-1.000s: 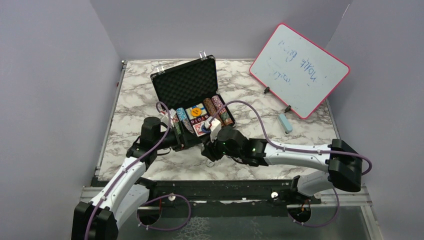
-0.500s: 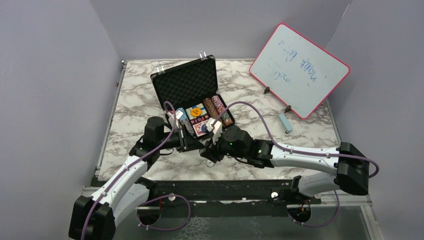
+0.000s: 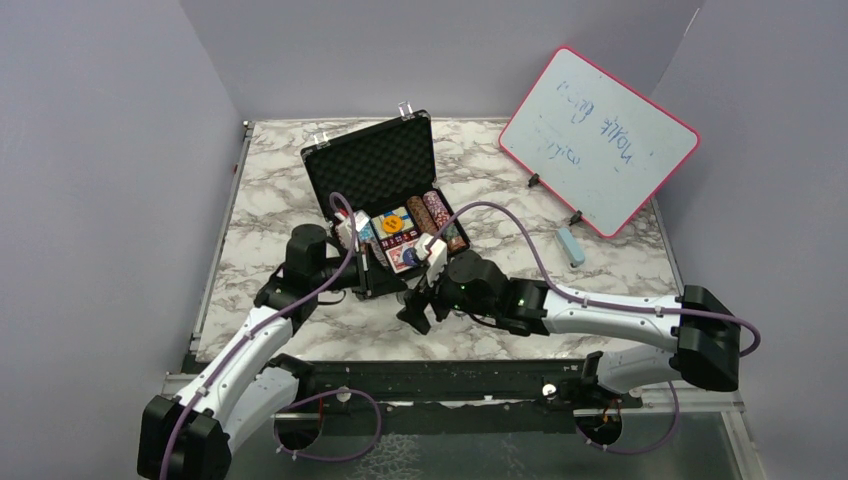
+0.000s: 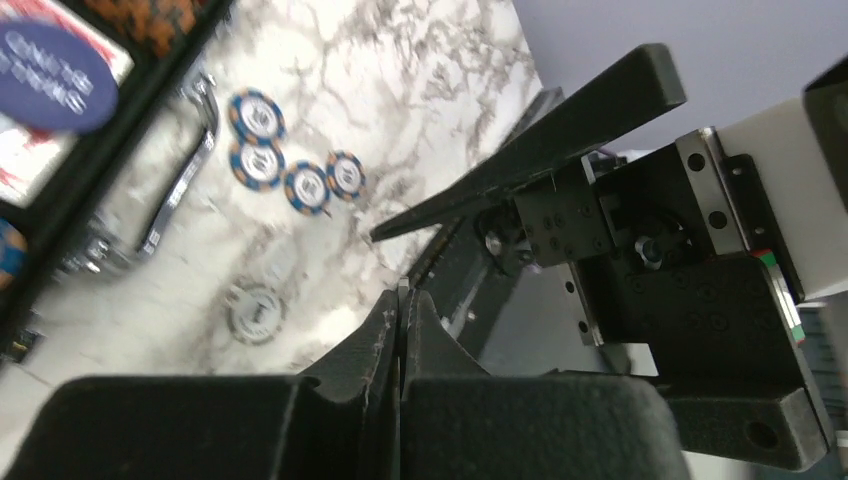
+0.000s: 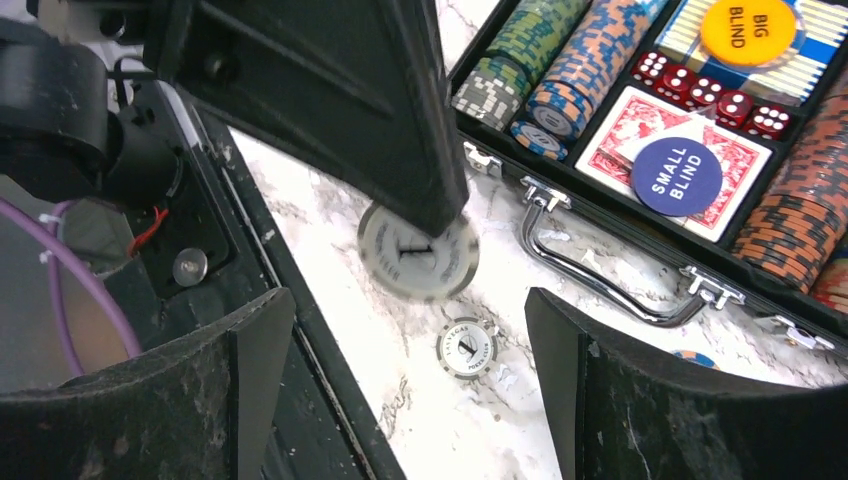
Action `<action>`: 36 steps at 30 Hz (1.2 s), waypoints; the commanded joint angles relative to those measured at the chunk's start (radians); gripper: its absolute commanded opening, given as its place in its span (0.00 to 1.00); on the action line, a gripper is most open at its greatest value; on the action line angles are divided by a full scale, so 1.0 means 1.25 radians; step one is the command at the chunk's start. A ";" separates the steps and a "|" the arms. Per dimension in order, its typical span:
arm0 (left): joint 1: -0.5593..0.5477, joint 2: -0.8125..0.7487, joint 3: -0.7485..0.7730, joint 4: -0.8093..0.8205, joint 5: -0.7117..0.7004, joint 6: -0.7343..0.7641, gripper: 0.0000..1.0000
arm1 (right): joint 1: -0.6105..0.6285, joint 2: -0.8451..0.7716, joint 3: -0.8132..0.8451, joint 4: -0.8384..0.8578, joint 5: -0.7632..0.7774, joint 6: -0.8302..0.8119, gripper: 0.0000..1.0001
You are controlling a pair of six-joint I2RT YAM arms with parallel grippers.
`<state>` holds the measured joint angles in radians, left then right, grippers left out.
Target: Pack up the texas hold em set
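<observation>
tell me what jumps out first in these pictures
The open black briefcase in the middle of the marble table stands out first, its tray packed with rows of multicoloured chips. Just in front of it the shut left gripper and open right gripper meet over loose chips on the marble. A pink-framed whiteboard stands at the far right.

A pink-framed whiteboard (image 3: pixel 598 140) stands tilted at the far right of the marble counter (image 3: pixel 265 195), with faint writing on it. 1 light blue eraser block (image 3: pixel 570 245) lies near its lower corner. Plain grey walls (image 3: pixel 100 150) surround the counter.
</observation>
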<state>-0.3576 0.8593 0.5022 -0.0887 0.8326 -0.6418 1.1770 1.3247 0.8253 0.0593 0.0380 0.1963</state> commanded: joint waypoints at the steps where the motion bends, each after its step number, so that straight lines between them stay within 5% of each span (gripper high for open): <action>1: -0.002 0.034 0.122 -0.093 -0.117 0.226 0.00 | 0.003 -0.056 0.017 -0.031 0.074 0.052 0.88; 7: -0.003 0.176 0.270 -0.194 -0.236 0.492 0.00 | 0.002 -0.121 -0.024 -0.064 0.144 0.130 0.88; 15: -0.027 0.250 0.242 -0.328 -0.343 0.870 0.00 | 0.000 -0.190 -0.095 -0.102 0.200 0.185 0.87; 36: -0.054 0.258 0.227 -0.404 -0.400 0.937 0.00 | 0.001 -0.199 -0.131 -0.113 0.208 0.228 0.86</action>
<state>-0.4145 1.1656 0.7765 -0.5785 0.3798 0.5030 1.1770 1.0851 0.6754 -0.0666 0.2626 0.4603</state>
